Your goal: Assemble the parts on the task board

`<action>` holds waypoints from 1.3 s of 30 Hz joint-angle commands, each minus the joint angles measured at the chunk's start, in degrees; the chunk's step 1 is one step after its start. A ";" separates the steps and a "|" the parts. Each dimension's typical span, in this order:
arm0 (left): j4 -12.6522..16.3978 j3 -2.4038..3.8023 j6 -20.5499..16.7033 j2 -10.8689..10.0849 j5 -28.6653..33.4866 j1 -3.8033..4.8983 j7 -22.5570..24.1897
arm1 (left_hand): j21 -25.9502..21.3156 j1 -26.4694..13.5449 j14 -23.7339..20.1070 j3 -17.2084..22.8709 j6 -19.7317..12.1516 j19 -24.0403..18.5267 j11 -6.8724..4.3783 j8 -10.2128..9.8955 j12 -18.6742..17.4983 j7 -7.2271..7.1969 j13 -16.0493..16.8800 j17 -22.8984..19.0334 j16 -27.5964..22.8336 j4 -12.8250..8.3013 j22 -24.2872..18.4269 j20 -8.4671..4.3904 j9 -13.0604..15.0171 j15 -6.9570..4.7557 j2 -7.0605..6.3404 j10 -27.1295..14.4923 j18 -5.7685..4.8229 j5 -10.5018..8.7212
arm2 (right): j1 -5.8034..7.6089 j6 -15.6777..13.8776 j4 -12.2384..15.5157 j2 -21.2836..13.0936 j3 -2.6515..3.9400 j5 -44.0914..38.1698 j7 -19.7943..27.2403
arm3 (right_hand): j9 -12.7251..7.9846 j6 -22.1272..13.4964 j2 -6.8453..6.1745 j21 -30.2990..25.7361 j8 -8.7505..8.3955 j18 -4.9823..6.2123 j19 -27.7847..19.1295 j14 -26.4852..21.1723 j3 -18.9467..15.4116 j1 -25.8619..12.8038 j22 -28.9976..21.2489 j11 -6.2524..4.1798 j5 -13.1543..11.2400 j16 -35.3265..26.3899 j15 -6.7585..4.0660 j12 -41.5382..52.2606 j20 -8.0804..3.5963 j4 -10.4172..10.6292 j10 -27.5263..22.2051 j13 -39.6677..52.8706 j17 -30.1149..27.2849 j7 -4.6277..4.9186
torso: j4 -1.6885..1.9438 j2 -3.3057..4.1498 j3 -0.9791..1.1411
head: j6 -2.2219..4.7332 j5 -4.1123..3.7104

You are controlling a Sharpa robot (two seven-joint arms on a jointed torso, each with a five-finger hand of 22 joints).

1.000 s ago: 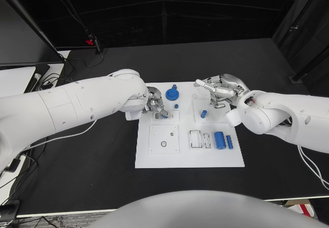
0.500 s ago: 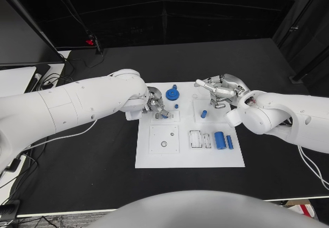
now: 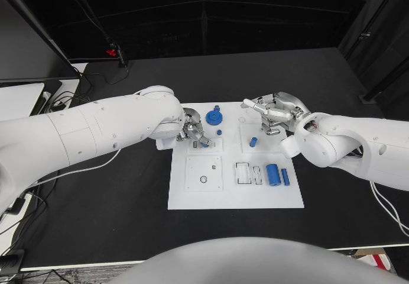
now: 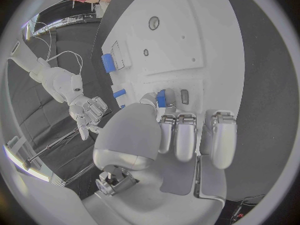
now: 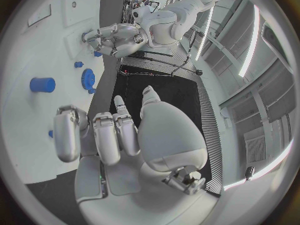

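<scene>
Altogether seven blue parts on the task board, one pinched by the left hand; right hand empty, fingers apart.

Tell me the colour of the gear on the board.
Blue. The gear shows best in the head view, at the far side of the white board.

The head view looks steeply down on the worktop from above, while both wrist views sit close behind their hands, sharing the task board.

task board: 1 | blue parts: 7 visible | hands: 2
</scene>
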 commanded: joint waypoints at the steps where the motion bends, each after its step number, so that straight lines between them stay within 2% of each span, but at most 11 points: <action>1: -0.16 -0.43 1.21 0.01 -0.43 -0.58 -2.64 | 0.18 -1.32 6.10 -0.64 -0.34 5.97 -0.05 -0.46 -0.15 -0.11 14.92 15.09 0.05 -0.03 15.09 0.22 -0.21 0.30 0.05 6.29 -0.37 -0.44 | 0.06 0.59 0.14 0.02 0.02 0.13 0.47 | 0.10 -0.51 0.59 -0.21 0.37 0.52 -0.28 5.95 -0.30 0.12 11.08 0.43 -0.07 0.14 0.34 0.14 0.08 -0.02 5.96 15.08 15.10 0.90 | 0.01 0.02 -0.02 | 0.00 -0.01; 6: -0.18 -0.43 1.16 0.02 -0.44 -0.59 -2.90 | 0.18 -2.52 6.10 -1.29 -0.28 5.97 -0.03 -0.54 -0.15 -0.12 14.92 15.09 0.05 -0.06 15.09 0.30 -0.36 0.35 -0.41 6.29 -0.37 -1.62 | 0.06 0.62 0.14 0.03 0.02 0.13 0.45 | 0.10 -0.51 0.59 -0.19 0.38 0.51 -0.27 5.95 -0.30 0.13 11.09 0.43 -0.08 0.14 0.34 0.14 0.08 -0.02 5.96 15.08 15.10 0.90 | 0.00 -0.01 0.01 | 0.00 0.01; 10: -0.14 -0.43 0.93 0.04 -0.46 -0.59 -2.97 | 0.18 -3.34 6.10 -1.88 -0.35 5.97 -0.03 -0.63 -0.15 -0.12 14.92 15.09 0.05 -0.10 15.09 0.36 -0.49 0.38 -0.76 6.29 -0.37 -3.46 | 0.06 0.64 0.13 0.04 0.02 0.14 0.45 | 0.10 -0.52 0.62 -0.17 0.42 0.51 -0.25 5.95 -0.33 0.16 11.10 0.43 -0.12 0.14 0.34 0.14 0.08 -0.04 5.96 15.08 15.10 0.89 | 0.00 0.01 0.00 | 0.00 -0.02; 26: 0.03 -0.43 0.65 0.01 -2.27 -0.62 -2.80 | 0.18 -2.96 6.10 -2.69 -0.67 5.97 -0.01 -0.60 -0.15 -0.08 14.92 15.09 0.05 -0.19 15.09 0.40 -0.57 0.40 -1.87 6.29 -0.37 -6.55 | 0.06 0.63 0.12 0.01 0.02 0.75 0.41 | 0.10 -0.53 0.66 -0.14 0.46 0.50 -0.21 5.95 -0.35 0.17 11.11 0.43 -0.17 0.14 0.34 0.14 0.08 -0.04 5.96 15.08 15.10 0.89 | 0.01 0.01 0.02 | 0.00 0.04; 39: 0.42 -0.43 -1.24 -0.06 -3.88 -0.68 -1.66 | 0.18 -7.95 6.10 -6.47 -1.66 5.97 0.67 -0.29 -0.15 0.67 14.92 15.09 0.05 -0.08 15.09 0.76 -0.73 0.91 -2.08 6.29 -0.37 -11.01 | 0.06 0.61 0.12 -0.01 0.02 0.89 0.39 | 0.10 -0.53 0.66 -0.14 0.46 0.50 -0.21 5.95 -0.35 0.17 11.11 0.43 -0.17 0.14 0.34 0.14 0.08 -0.04 5.96 15.08 15.10 0.89 | 0.00 0.02 0.01 | 0.00 -0.05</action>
